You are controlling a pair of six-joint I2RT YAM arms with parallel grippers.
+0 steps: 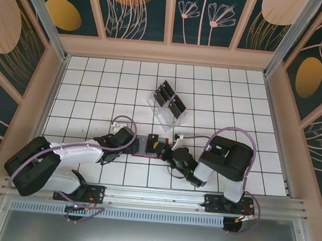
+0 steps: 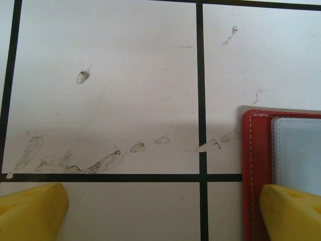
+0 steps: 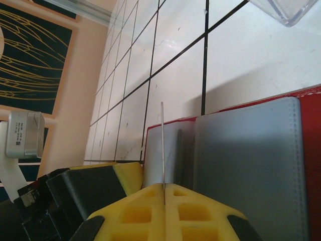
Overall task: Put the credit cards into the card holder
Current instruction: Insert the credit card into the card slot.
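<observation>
The card holder (image 1: 151,146), a red wallet, lies open on the table between my two grippers, its grey-blue pockets (image 3: 251,160) facing up. My right gripper (image 3: 164,188) is shut on one credit card (image 3: 162,145), seen edge-on as a thin line standing over the wallet's left pocket. My left gripper (image 2: 163,216) is open at the wallet's left end. One of its yellow fingertips (image 2: 293,213) is over the red edge (image 2: 253,165); the other is over bare table. More dark credit cards (image 1: 164,95) stand in a clear rack.
The clear plastic slotted rack (image 1: 167,105) stands just behind the wallet, and its corner (image 3: 286,10) shows in the right wrist view. White tiled table (image 1: 96,86) stretches to both sides. Peach walls (image 1: 167,53) enclose it on three sides.
</observation>
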